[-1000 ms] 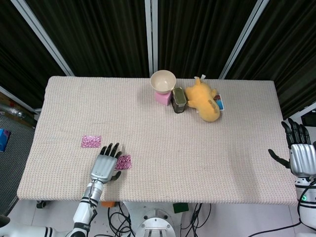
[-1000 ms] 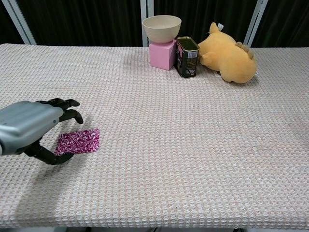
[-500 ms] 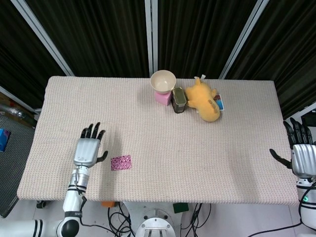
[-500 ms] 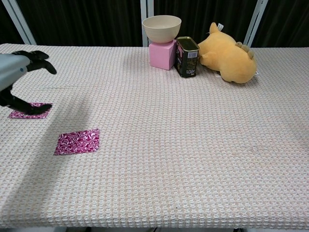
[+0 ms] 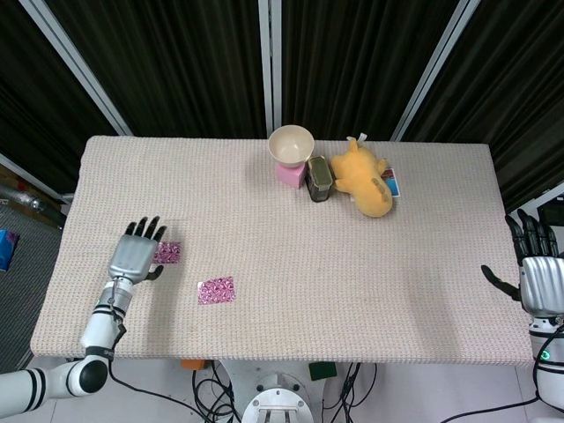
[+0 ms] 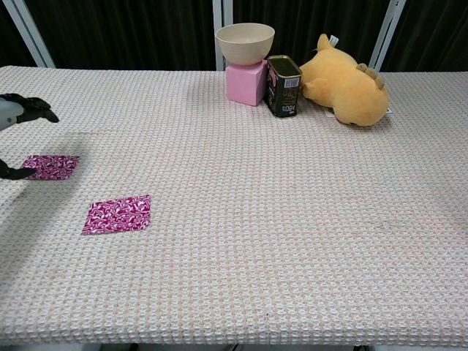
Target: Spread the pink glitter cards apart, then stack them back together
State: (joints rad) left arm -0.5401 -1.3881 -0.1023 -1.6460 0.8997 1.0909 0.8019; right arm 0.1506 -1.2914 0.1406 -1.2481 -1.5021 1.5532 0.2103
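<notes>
**Two pink cards lie apart on the table's left side**

The left hand is over the table's left part, fingers spread and holding nothing. Its thumb lies at the edge of the far pink glitter card, which lies flat just to its right; whether it touches is unclear. The near pink glitter card lies flat, apart from the first and closer to the front edge of the woven table. At the back centre, a cream bowl sits on a pink block, with a dark tin beside it and a yellow plush toy next. The right hand hangs off the table's right edge, fingers apart, empty.
</notes>
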